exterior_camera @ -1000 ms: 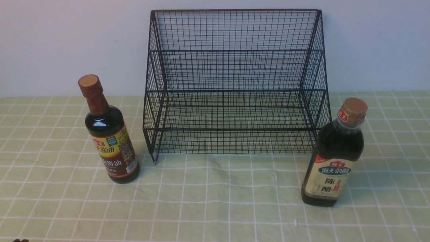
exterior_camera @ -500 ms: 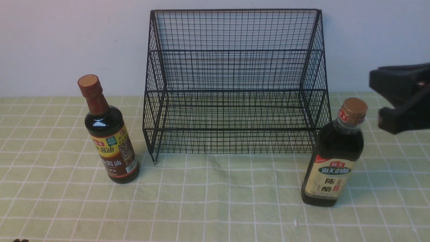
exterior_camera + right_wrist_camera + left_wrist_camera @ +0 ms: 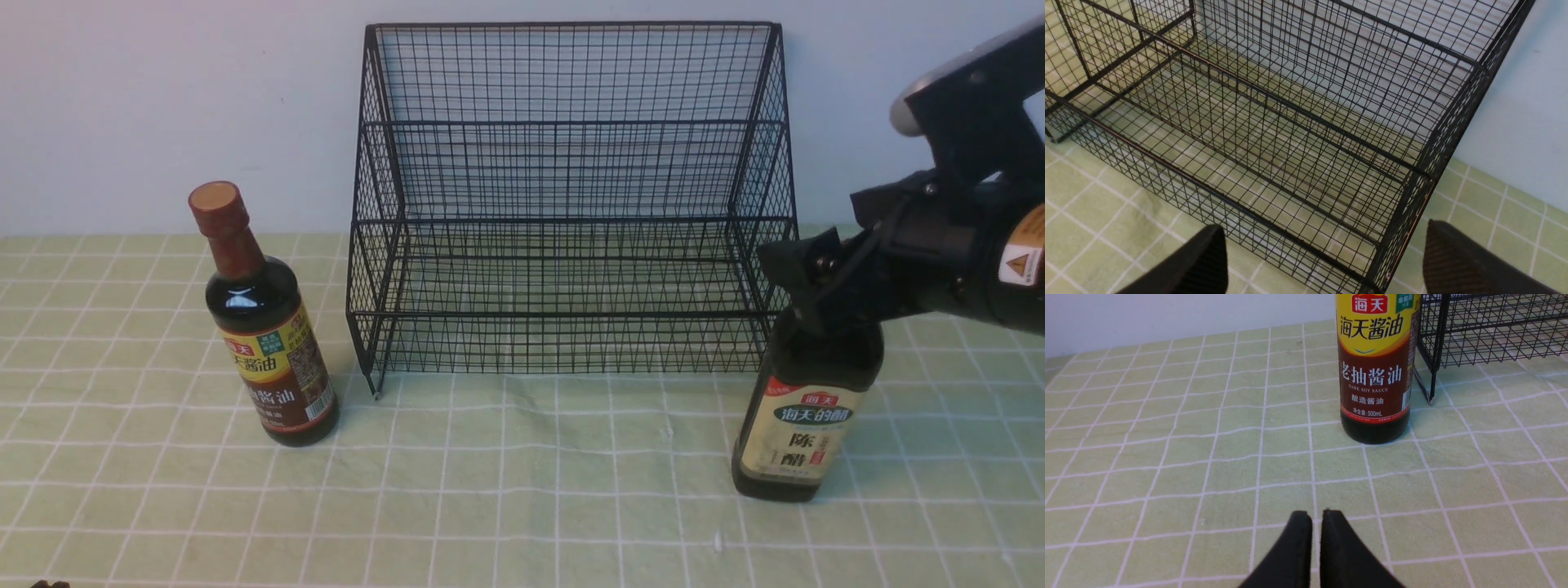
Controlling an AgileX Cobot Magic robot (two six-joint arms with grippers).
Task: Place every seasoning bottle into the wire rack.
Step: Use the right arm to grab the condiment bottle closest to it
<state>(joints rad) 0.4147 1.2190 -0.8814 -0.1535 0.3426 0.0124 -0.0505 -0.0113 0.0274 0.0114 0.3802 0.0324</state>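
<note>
**Seat the open right hand on the vinegar bottle's neck**

The left hand [image 3: 1316, 520] sits pressed together. The dark soy sauce bottle [image 3: 265, 327] stands at its 12 o'clock, at the wire rack's [image 3: 571, 204] 8 o'clock. The vinegar bottle [image 3: 804, 408] stands on the counter [image 3: 522, 490] at the rack's 4 o'clock, its cap hidden by the right hand [image 3: 1323, 253]. That hand's fingers are spread wide with nothing between them. It should probably drop lower, centre on the neck, then close squarely so the bottle stays upright.

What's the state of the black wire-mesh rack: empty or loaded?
Empty. The black wire-mesh rack shows bare tiers; the slim red-brown-capped bottle and the larger cream-label bottle both stand on the checked cloth outside it.
</note>
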